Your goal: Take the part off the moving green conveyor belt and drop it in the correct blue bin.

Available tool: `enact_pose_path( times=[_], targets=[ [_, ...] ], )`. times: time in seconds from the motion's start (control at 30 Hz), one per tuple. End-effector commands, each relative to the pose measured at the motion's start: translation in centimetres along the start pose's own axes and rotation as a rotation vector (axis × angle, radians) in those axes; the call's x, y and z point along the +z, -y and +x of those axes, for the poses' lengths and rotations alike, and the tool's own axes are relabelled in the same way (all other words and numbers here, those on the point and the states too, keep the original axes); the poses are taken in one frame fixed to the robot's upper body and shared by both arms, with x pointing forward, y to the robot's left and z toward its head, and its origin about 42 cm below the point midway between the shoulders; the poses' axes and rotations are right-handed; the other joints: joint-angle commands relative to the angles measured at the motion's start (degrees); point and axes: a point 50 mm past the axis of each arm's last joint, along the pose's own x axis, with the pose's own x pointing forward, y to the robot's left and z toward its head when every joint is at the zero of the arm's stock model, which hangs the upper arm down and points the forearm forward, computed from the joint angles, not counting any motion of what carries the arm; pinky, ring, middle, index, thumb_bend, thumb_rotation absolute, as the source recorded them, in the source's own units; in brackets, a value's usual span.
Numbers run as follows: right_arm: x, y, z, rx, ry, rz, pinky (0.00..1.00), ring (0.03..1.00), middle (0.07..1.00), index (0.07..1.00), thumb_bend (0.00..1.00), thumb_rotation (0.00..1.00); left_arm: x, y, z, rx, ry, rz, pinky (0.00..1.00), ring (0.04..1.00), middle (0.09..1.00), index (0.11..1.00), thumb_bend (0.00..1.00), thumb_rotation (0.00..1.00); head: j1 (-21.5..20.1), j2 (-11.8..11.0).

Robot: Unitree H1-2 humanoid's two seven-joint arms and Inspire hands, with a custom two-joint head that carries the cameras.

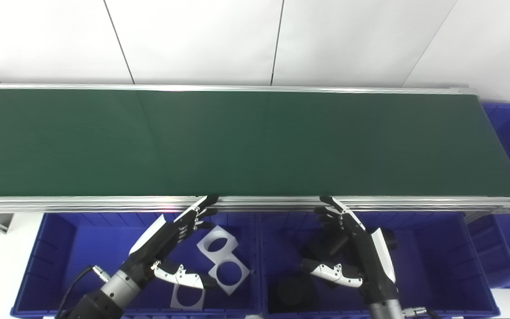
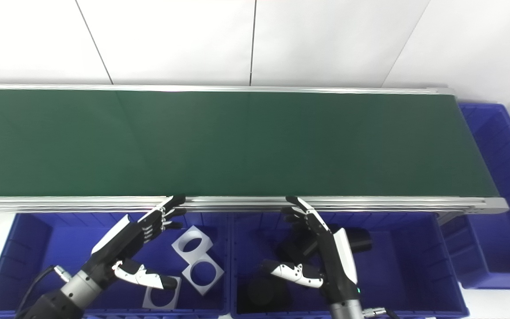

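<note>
Landmark: the green conveyor belt (image 1: 246, 144), which runs left to right across the view with its long axis along the picture's width; every place below is given from it.

Left robot hand (image 1: 173, 241): on the near side of the belt, above the left blue bin (image 1: 60, 248). It is open and holds nothing, fingers spread and stretched up and to the right, tips reaching the belt's near metal rail (image 1: 104, 204); the thumb points right, apart from the fingers.

Right robot hand (image 2: 321, 248): on the near side of the belt, above the middle blue bin (image 2: 414, 257). It is open and empty, fingers pointing up and to the left toward the rail, thumb held out to the left.

Left blue bin contents: three flat white square plates (image 1: 222, 261), each with a round hole, lie overlapping on the bin floor just right of the left robot hand, two of them turned cornerwise.

Middle blue bin contents: dark parts (image 1: 290, 292), round-looking, lie on the floor under and beside the right robot hand; their shape is hard to tell against the shadow.

Belt surface: plain green along its whole visible length; no part shows on it, so its heading cannot be told.

Far right blue bin (image 2: 498, 146): stands at the belt's right end, running away from the viewer.

Behind the belt: a white panelled wall (image 1: 193, 40).
</note>
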Motion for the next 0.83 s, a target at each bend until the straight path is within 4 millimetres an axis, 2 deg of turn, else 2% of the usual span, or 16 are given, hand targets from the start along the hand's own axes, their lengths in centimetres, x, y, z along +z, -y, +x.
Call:
enact_pose_path(
  times=[0.0, 0.3, 0.8],
  targets=[
    [0.81, 0.47, 0.18, -0.002, 0.024, 0.002, 0.66, 0.728, 0.775, 0.857, 0.84, 0.45, 0.84, -0.42, -0.03, 0.005, 0.024, 0.035, 0.87, 0.961, 0.993, 0.985, 0.91, 0.23, 0.01, -0.07],
    [0.81, 0.52, 0.26, 0.002, 0.022, -0.009, 0.68, 0.74, 0.781, 0.855, 0.85, 0.44, 0.89, -0.42, 0.08, 0.037, 0.009, 0.038, 0.89, 0.956, 0.981, 0.98, 0.9, 0.22, 0.13, -0.2],
    [0.56, 0.42, 0.45, 0.003, 0.021, -0.002, 0.66, 0.727, 0.775, 0.856, 0.84, 0.43, 0.74, -0.43, 0.34, 0.053, 0.011, 0.022, 0.84, 0.943, 0.984, 0.977, 0.89, 0.22, 0.18, -0.26]
  ],
)
